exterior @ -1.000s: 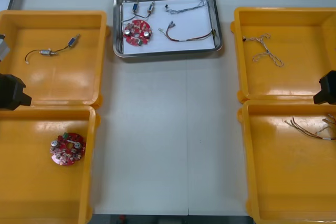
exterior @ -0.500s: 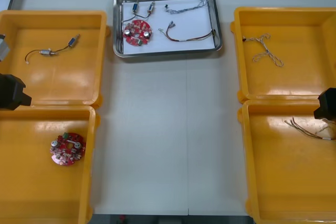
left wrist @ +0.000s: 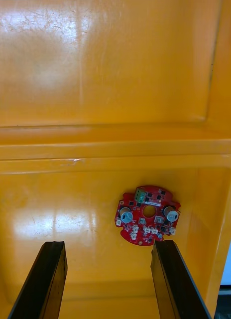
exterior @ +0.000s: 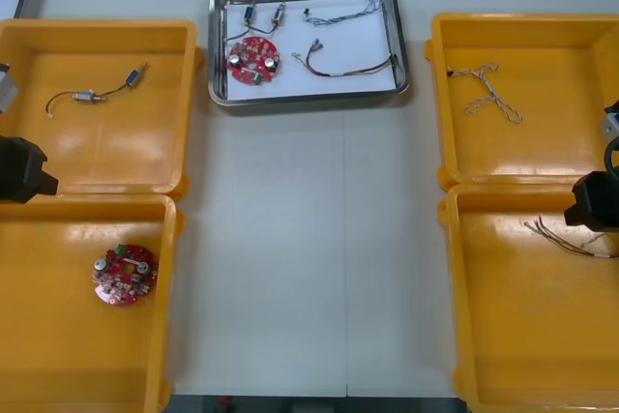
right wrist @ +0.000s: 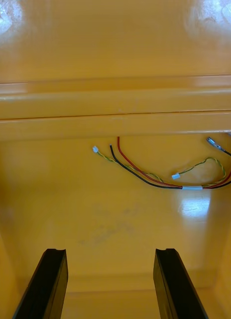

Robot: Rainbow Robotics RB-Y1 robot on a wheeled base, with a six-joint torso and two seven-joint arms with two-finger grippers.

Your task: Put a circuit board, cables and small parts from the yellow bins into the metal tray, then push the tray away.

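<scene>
The metal tray [exterior: 401,55] stands at the far middle of the table, white inside. It holds a round red circuit board [exterior: 252,58], a red and yellow cable [exterior: 345,65], a twisted cable [exterior: 343,11] and small metal parts [exterior: 263,16]. My right gripper [right wrist: 110,274] is open above the near right yellow bin [exterior: 532,355], short of a red and yellow cable [right wrist: 165,174] [exterior: 571,237]. My left gripper [left wrist: 108,276] is open over the near left bin [exterior: 58,374], beside another circuit board [left wrist: 147,215] [exterior: 124,276].
The far left bin [exterior: 97,157] holds small metal parts on a black cable [exterior: 95,92]. The far right bin [exterior: 522,157] holds a twisted blue and white cable [exterior: 488,89]. Bare table [exterior: 309,239] lies between the bins, in front of the tray.
My right arm has drawn back toward the near right bin, from the rim between the two right bins. The left arm and the tray have not moved.
</scene>
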